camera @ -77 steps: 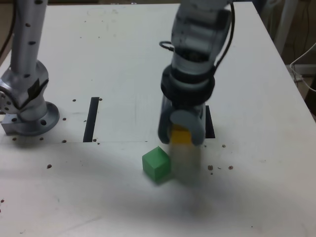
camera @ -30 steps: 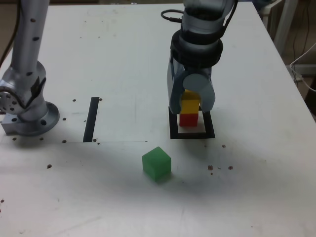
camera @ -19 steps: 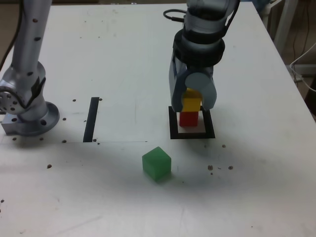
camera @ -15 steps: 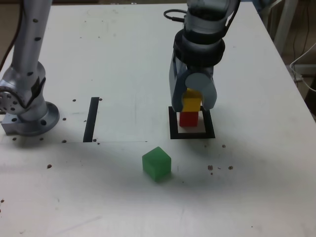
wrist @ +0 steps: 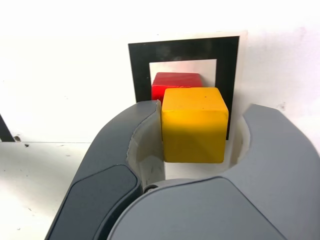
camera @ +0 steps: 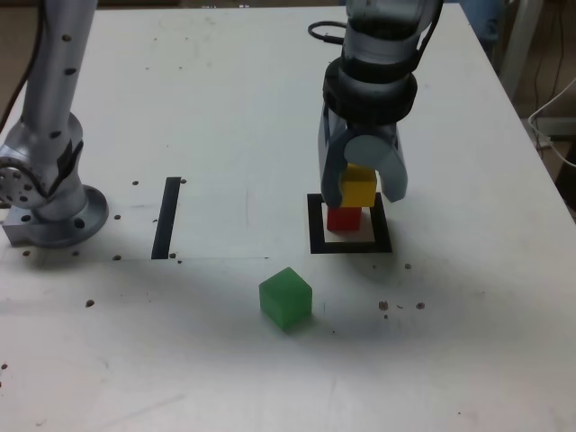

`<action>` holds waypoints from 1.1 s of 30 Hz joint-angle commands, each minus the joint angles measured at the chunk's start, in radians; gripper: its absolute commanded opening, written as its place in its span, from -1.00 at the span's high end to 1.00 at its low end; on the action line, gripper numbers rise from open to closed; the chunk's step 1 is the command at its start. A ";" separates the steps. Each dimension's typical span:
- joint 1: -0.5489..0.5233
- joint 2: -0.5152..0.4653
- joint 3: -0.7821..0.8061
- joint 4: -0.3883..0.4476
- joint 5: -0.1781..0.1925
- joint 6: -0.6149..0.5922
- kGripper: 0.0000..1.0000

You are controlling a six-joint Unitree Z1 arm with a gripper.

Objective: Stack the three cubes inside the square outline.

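The yellow cube rests on the red cube inside the square outline of black tape. My gripper straddles the yellow cube from above, jaws partly open. In the wrist view one finger lies against the side of the yellow cube, and the other finger stands off it with a visible gap. The red cube shows just past the yellow one, within the outline. The green cube sits alone on the table, nearer the camera and toward the exterior view's left of the outline.
A straight black strip lies on the white table at the exterior view's left, and the arm's metal base stands further left. Small dark specks dot the table. The table's right edge has furniture and cables beyond it.
The gripper carried the yellow cube onto the red cube in the outline. In the last half second its jaws have parted from the yellow cube, which stays on the stack.
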 commanded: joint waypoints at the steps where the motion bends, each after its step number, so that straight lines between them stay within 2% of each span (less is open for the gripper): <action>1: 0.003 -0.009 0.005 -0.004 0.007 -0.001 -0.86; 4: 0.007 -0.020 0.022 -0.004 0.017 -0.012 -0.98; 16: 0.018 -0.064 0.067 0.027 0.028 -0.026 -0.99; 23: 0.018 -0.088 0.101 0.052 0.009 -0.015 -0.99; 33: 0.002 -0.171 0.170 0.041 -0.037 0.006 -0.99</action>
